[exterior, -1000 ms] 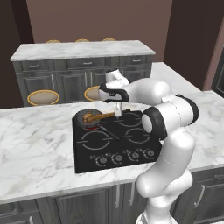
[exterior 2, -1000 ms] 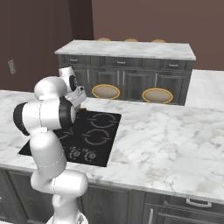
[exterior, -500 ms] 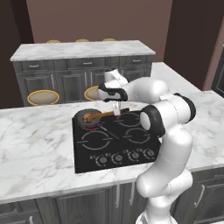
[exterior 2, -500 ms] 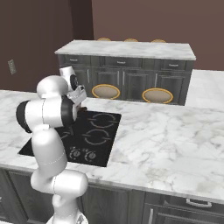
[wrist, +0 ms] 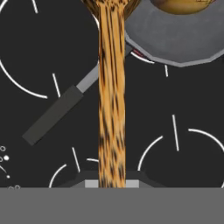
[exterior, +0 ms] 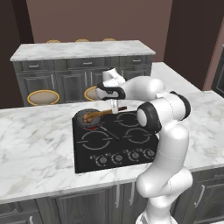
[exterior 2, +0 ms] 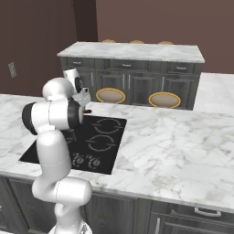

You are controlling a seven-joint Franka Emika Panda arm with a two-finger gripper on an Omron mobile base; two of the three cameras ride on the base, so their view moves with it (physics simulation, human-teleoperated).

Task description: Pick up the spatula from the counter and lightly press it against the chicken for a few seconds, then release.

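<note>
Claw (wrist: 112, 183): clenched on the spatula (wrist: 111, 87) handle — blade reaching over the pan (wrist: 175, 39) rim.
Chicken (wrist: 183, 5): in the pan, near the blade, contact unclear.
Pan handle (wrist: 57, 113): crosses under the spatula.
Cooktop (exterior: 100, 146): black, beneath it all.
Stools (exterior: 42, 97): behind the counter (exterior: 35, 144) — well apart.

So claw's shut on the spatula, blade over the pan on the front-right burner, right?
No. The claw is shut on the spatula, blade over the pan, yes, but the pan sits on the back-left burner; the left base view shows it.
</note>
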